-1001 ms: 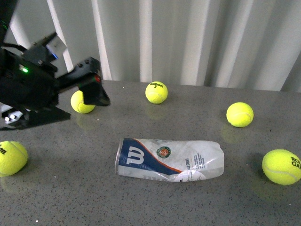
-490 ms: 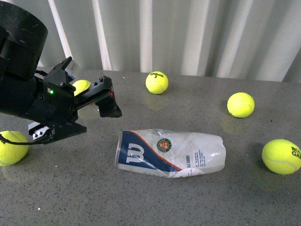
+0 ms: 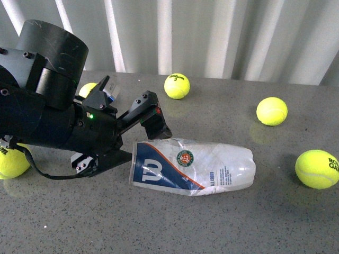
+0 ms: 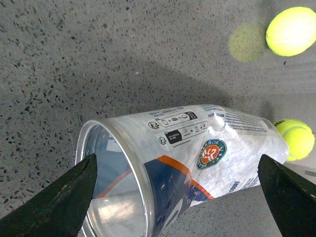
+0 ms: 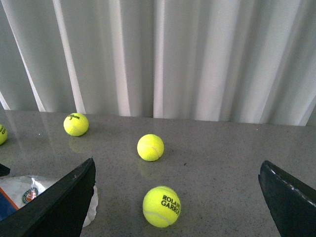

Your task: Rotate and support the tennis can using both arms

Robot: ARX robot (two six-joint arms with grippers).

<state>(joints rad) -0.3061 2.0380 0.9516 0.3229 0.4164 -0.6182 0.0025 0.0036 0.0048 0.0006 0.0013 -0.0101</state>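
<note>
Jaws first: the left gripper [image 3: 144, 140] is spread wide and holds nothing, its two black fingers set either side of the open mouth of the tennis can [image 3: 193, 166], and the left wrist view shows that mouth gaping right between them [image 4: 176, 162]; whether a finger is touching the rim, I cannot tell. The right gripper [image 5: 177, 165] is open too, empty, and looks out over the table [image 3: 212, 227] with only a sliver of the can [image 5: 29, 195] at the lower left of its picture. Now the can itself: it lies on its side just below the middle of the front view, open end to the left, navy W panel facing us, the round emblem on top. I'd call it light and empty, since the left wrist view [image 4: 197, 148] looks straight down a bare tube. The thin clear wall is creased and dented toward the right-hand end, so it will buckle under a hard squeeze, and that slick plastic could roll or skate on the smooth stone. The best hold, to my eye, is near the rimmed mouth, where the ring keeps it round, with gentle pressure and the other arm propping the crumpled end. The bulky left arm [image 3: 47, 111] fills the left of the frame beside it. Further back, tennis balls [image 3: 271, 111] dot the grey surface, well apart from the can, and behind everything hangs the pale pleated curtain [image 3: 212, 37].
</note>
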